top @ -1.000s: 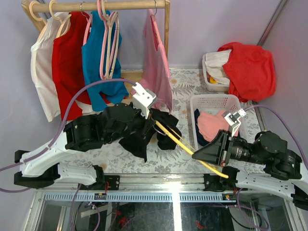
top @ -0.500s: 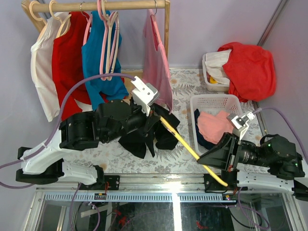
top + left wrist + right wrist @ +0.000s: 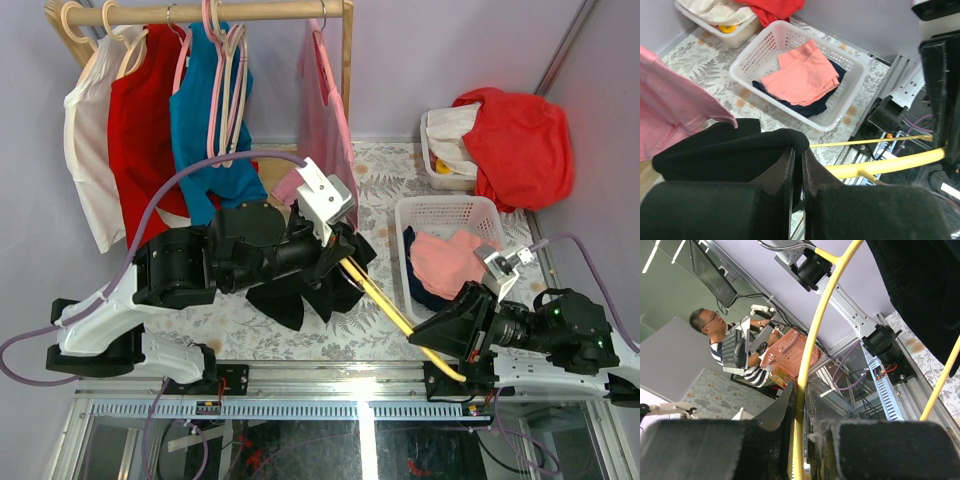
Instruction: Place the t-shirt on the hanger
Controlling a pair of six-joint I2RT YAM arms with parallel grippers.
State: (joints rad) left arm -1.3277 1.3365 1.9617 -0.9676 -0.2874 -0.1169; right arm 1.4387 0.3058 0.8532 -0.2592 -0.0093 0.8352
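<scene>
Left wrist view shows your left gripper (image 3: 797,150) pinched shut on a fold of the t-shirt (image 3: 725,150), with black cloth bunched over the tips of both fingers. Toward 3 o'clock from those tips, the hanger (image 3: 890,162) lies as a yellow bar crossing the frame, with a thinner yellow bar just above it.

From the right wrist camera, your right gripper (image 3: 800,390) is clamped on the hanger's bar. The bar rises between the fingers and curves off toward 1 o'clock, where the black cloth fills the corner.

Seen from above, the t-shirt hangs from your left gripper over the middle of the fern-patterned table (image 3: 250,335). The hanger slants from the cloth down toward 4 o'clock into your right gripper. Its upper end meets the cloth, but you cannot tell how far it goes in.

At 3 o'clock of the shirt sits a white basket (image 3: 452,206) holding coral and dark cloth. At 12 o'clock a wooden rail (image 3: 270,11) carries hung garments.
</scene>
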